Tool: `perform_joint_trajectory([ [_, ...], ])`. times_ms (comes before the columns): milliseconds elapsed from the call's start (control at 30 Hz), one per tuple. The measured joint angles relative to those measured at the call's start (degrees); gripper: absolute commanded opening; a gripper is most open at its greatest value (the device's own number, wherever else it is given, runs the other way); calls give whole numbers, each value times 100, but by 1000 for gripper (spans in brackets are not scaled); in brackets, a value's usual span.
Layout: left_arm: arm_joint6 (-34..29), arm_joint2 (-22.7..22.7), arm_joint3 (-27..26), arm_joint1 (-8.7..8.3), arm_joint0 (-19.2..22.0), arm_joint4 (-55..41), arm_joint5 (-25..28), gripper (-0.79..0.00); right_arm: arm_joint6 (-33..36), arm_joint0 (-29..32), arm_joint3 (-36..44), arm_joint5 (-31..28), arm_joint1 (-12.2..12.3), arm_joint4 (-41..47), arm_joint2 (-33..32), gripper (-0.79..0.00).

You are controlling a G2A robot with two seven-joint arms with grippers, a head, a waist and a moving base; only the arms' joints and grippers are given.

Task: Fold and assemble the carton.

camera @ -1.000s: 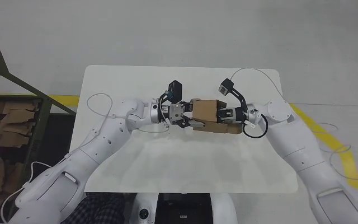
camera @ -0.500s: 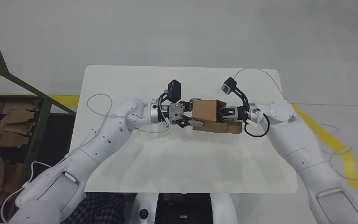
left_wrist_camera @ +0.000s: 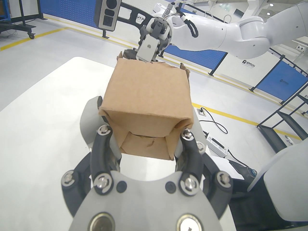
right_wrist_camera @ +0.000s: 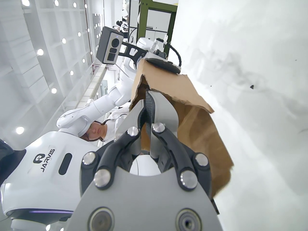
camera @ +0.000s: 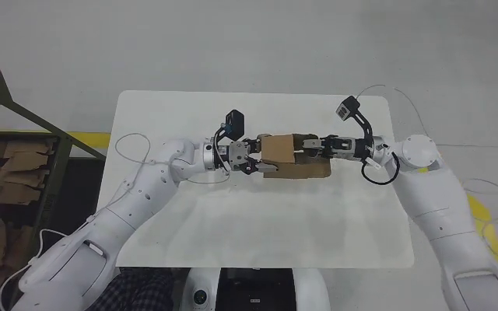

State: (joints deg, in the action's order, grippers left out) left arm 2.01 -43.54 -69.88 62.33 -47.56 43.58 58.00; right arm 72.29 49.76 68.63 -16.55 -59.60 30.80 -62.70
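We record a white table (camera: 233, 225) as the largest item. Off its left side stands a dark rack holding cardboard sheets (camera: 27, 167), well apart from the work. A yellow floor line (camera: 436, 175) runs past the table's right side.

The carton (camera: 284, 152), brown and partly formed, sits over the middle of the table, nearer the far edge, stretched between both arms. Its underside is clear of the tabletop. Its left end is open, with inner flaps visible (left_wrist_camera: 149, 92), and its torn edges show at the right end (right_wrist_camera: 192, 111).

The left gripper (camera: 253, 159) grasps the carton's left end, one finger against each outer side wall (left_wrist_camera: 144, 131). The right gripper (camera: 311, 146) is clenched at the right end, its fingers holding nothing between them.

Obstructions: seen from the left wrist, the carton hides the right gripper's (left_wrist_camera: 151, 46) fingertips. From the right wrist, it hides most of the left gripper.

A thin white cable (camera: 128, 144) loops across the table's left part, clear of the carton.
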Motion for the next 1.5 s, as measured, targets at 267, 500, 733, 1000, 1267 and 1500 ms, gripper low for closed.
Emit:
perform_joint_trajectory([
  [267, 49, -148, 99, -12, -35, 72, 0, -252, 73, 594, 790, 259, 210, -327, -567, -785],
  [500, 125, -221, 250, 44, -20, 138, -52, -265, -54, 1202, 1610, 567, 305, -815, -648, -785],
  [733, 56, -209, 299, 109, 10, 167, -29, -271, -103, 1311, 1772, 665, 298, -774, -549, -785],
  [1000, 40, -261, 192, 149, -40, 273, 0, -265, -177, 957, 1406, 631, 222, -649, -330, -785],
  [1267, 16, -288, 21, 160, -124, 289, 0, -256, -183, 679, 1155, 600, 142, -636, -63, -785],
  [1500, -27, -328, -1, 157, -152, 266, 0, -259, -248, 578, 992, 524, 136, -619, -115, -785],
])
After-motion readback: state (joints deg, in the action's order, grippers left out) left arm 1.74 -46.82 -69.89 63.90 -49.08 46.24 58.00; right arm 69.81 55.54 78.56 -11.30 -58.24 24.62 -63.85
